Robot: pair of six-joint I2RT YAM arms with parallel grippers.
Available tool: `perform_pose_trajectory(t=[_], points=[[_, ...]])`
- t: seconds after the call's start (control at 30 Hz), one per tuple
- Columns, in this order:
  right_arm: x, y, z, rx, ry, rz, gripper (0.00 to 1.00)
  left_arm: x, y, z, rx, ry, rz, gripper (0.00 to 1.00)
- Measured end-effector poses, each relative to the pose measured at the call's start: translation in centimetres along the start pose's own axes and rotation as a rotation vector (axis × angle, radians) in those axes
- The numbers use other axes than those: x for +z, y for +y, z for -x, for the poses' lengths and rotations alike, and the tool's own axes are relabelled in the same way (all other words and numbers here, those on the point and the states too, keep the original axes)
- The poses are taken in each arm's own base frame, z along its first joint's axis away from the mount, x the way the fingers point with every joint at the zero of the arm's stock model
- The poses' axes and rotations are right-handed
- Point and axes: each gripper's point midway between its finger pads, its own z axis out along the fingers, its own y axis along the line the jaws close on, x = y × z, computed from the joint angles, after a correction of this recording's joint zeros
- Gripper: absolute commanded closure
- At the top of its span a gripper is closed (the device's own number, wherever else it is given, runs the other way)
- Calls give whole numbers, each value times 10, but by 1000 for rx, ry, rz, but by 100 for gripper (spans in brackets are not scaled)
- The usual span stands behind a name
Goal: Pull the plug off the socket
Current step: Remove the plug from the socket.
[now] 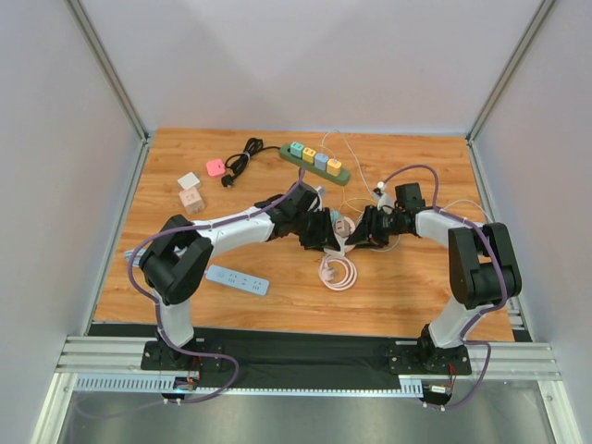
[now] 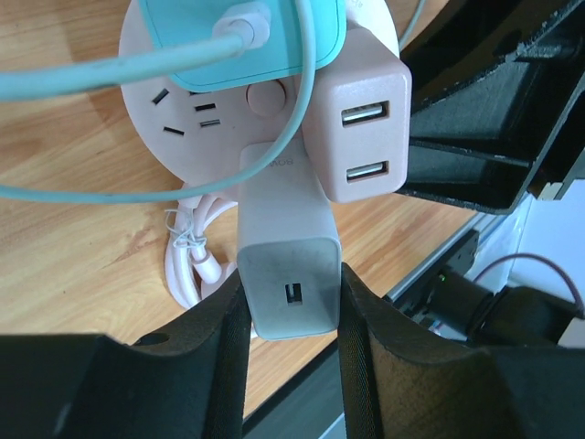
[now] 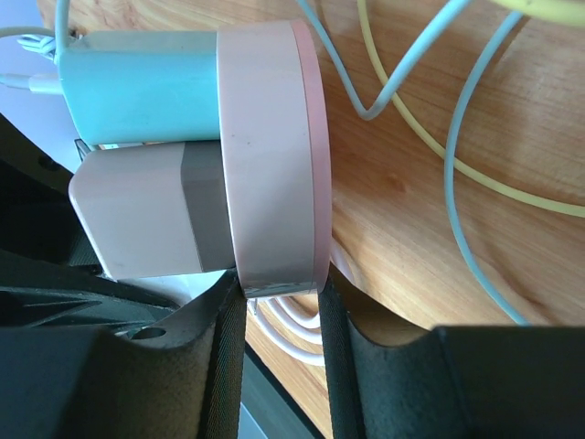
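Top view: the left pincer (image 1: 322,231) and right pincer (image 1: 363,228) meet nose to nose over the middle of the counter (image 1: 416,296), with the round socket (image 1: 342,224) between them. Its coiled cord (image 1: 339,273) lies just to the near side of both. Grip detail cannot be read here. Left wrist view: the left pincer (image 2: 291,293) is partly closed on the white plug (image 2: 285,238), one finger flat against each side of its outer end. The plug is seated in the round socket (image 2: 160,119) straight ahead of the fingertips. A pink USB adapter (image 2: 361,137) touches the plug, ahead and to the right, with a teal adapter (image 2: 247,46) further ahead. Risk: the hold is on the smooth tail end only, so the fingers may slide off under pull, and a skewed pull could drag the pink neighbour. Right wrist view: the right pincer (image 3: 279,297) is closed to a narrow gap on the rim of the round socket (image 3: 270,155), catching only its nearest edge. Risk: so thin a purchase may let the disc pivot or slip, and the socket would then follow the plug instead of releasing it. Loose cables (image 3: 457,137) ahead and to the right could snag.
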Motion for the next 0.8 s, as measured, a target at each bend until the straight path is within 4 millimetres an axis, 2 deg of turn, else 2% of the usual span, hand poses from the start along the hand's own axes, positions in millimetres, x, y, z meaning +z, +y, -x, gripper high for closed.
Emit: perform_pose_trajectory(t=[0.23, 0.47, 0.8], points=[[0, 0, -2, 4, 7, -1, 100, -2, 4, 1, 51, 19, -3, 100], [1, -1, 1, -8, -5, -7, 100, 1, 4, 1, -73, -61, -34, 100], [0, -3, 3, -10, -13, -7, 100, 1, 2, 4, -102, -66, -75, 100]])
